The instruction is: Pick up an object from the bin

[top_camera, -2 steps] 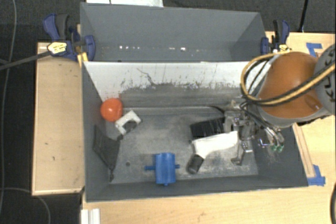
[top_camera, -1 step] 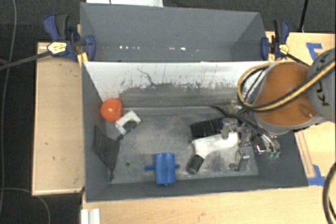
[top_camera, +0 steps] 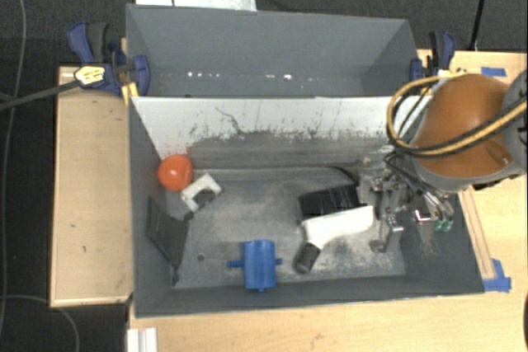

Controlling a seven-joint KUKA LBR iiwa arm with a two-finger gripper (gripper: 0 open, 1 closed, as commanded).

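My gripper (top_camera: 386, 220) hangs low at the right side of the bin floor, under the orange wrist cover. The right end of a white handle-shaped thing (top_camera: 337, 225) with a black cap (top_camera: 305, 258) reaches up to it; whether they touch I cannot tell. A black boxy thing (top_camera: 327, 199) lies just behind the white one, left of the gripper.
A blue plastic piece (top_camera: 258, 264) lies near the front wall at the middle. At the left are an orange ball (top_camera: 175, 172), a small white and grey block (top_camera: 200, 191) and a flat black piece (top_camera: 167, 232) against the left wall.
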